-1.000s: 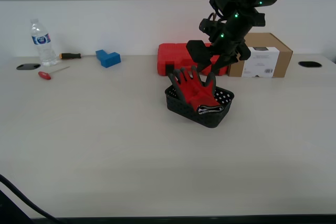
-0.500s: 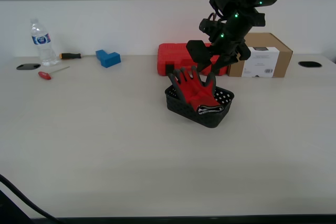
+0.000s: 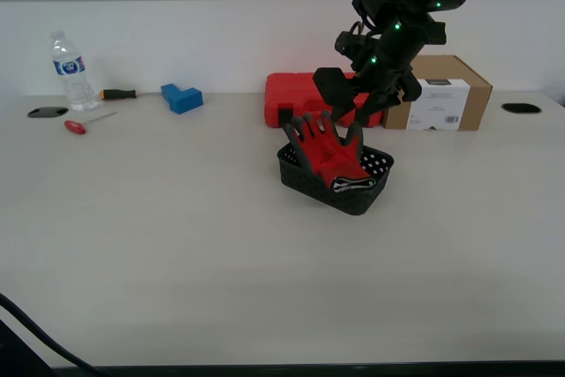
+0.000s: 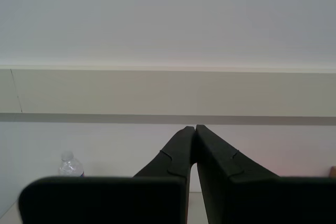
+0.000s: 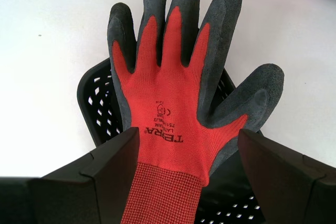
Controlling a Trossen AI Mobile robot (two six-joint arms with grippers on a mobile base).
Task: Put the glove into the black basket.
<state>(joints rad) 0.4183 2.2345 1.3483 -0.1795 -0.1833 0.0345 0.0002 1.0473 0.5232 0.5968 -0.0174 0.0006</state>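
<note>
The red glove (image 3: 328, 152) with dark grey fingers lies in the black basket (image 3: 305, 176) near the table's middle. Its fingers stick out over the basket's far rim, and its cuff rests inside. In the first wrist view the glove (image 5: 173, 103) lies back up across the basket (image 5: 100, 108). My first gripper (image 3: 353, 105) is open and empty just above the glove; its fingers (image 5: 100, 171) stand wide on either side of the cuff. My second gripper (image 4: 193, 132) is shut and empty, pointing at the wall, and is out of the exterior view.
A red tool case (image 3: 296, 94) lies right behind the basket and a cardboard box (image 3: 441, 90) to its right. A water bottle (image 3: 69, 72), two screwdrivers (image 3: 86, 121) and a blue block (image 3: 181, 96) sit at the back left.
</note>
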